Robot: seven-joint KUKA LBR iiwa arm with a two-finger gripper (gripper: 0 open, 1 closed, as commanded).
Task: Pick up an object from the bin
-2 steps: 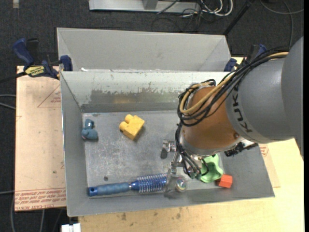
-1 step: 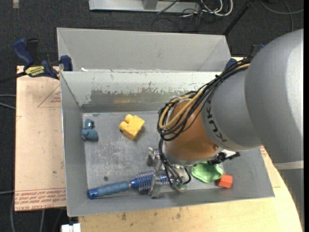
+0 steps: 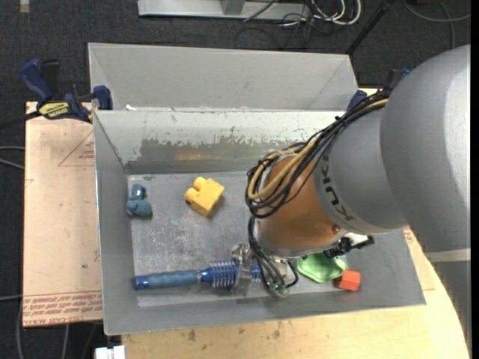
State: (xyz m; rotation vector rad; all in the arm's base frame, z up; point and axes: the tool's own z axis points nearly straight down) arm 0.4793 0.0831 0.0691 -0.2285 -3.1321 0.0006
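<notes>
where the blue brush (image 3: 171, 280) lies along the bin's (image 3: 112, 200) front wall, the tool (image 3: 253, 271) sits low at its bristle end; whether spread or pressed together cannot be told.

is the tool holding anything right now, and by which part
Cannot be told: the tool sits at the bristle end of the blue brush lying on the bin floor.

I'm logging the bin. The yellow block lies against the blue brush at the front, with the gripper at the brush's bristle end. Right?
Not quite. The camera view shows the yellow block lying apart from the blue brush, farther back and not touching it. The brush does lie at the front, and the gripper is at its bristle end.
</notes>
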